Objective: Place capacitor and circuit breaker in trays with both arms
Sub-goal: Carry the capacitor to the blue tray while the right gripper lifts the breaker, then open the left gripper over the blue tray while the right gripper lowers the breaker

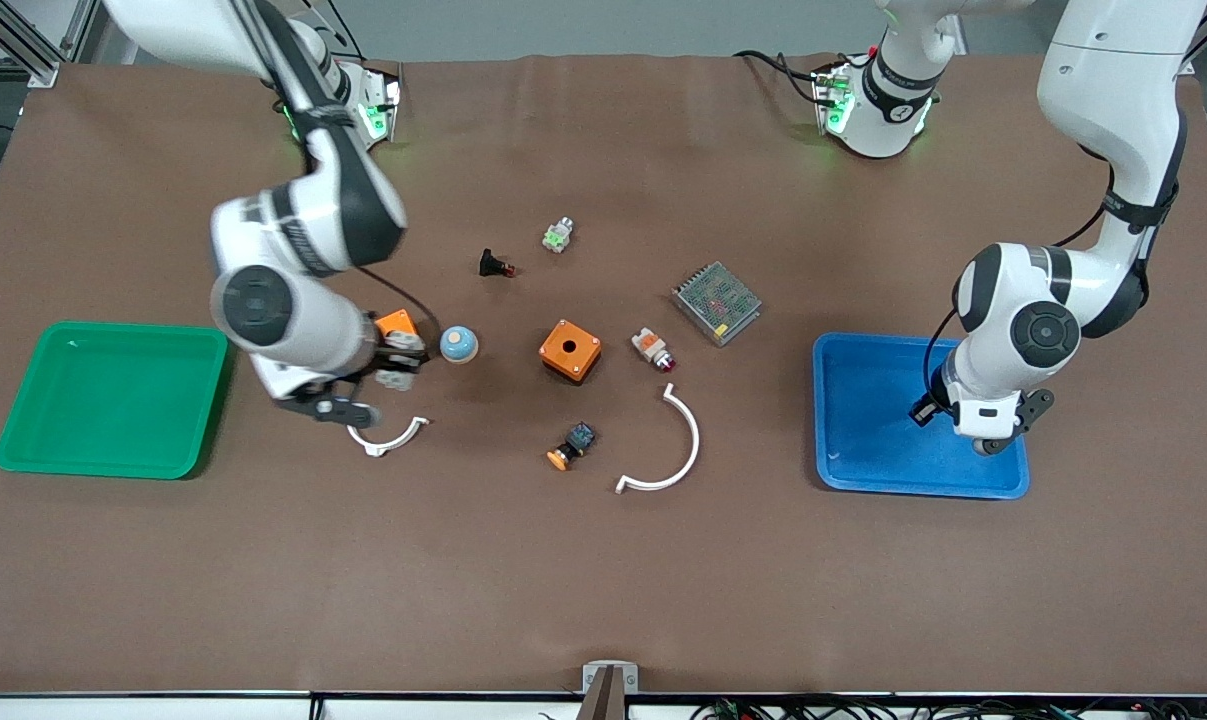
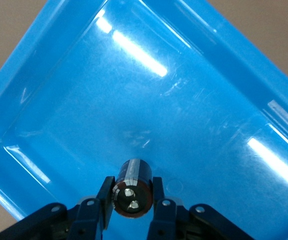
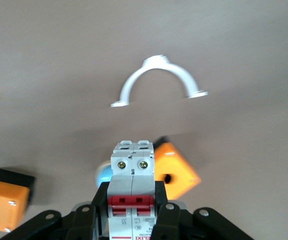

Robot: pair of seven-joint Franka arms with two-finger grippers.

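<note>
My left gripper [image 2: 132, 199] is shut on the capacitor [image 2: 133, 186], a small black cylinder held end-on between the fingers, over the blue tray [image 2: 218, 125]. In the front view this gripper [image 1: 921, 409] hangs over the blue tray [image 1: 863, 470]; the capacitor is hidden there. My right gripper [image 3: 132, 200] is shut on the circuit breaker [image 3: 132, 170], a white-grey block with red levers, held above the table. In the front view it [image 1: 399, 362] is beside an orange box [image 1: 396, 322] and a blue dome [image 1: 458, 344].
A green tray [image 1: 113, 400] lies at the right arm's end. A small white clamp [image 1: 388, 437] lies nearer the camera than the right gripper. Mid-table are another orange box [image 1: 570, 350], a large white clamp [image 1: 668, 445], an orange-capped button [image 1: 571, 445] and a meshed metal box [image 1: 716, 302].
</note>
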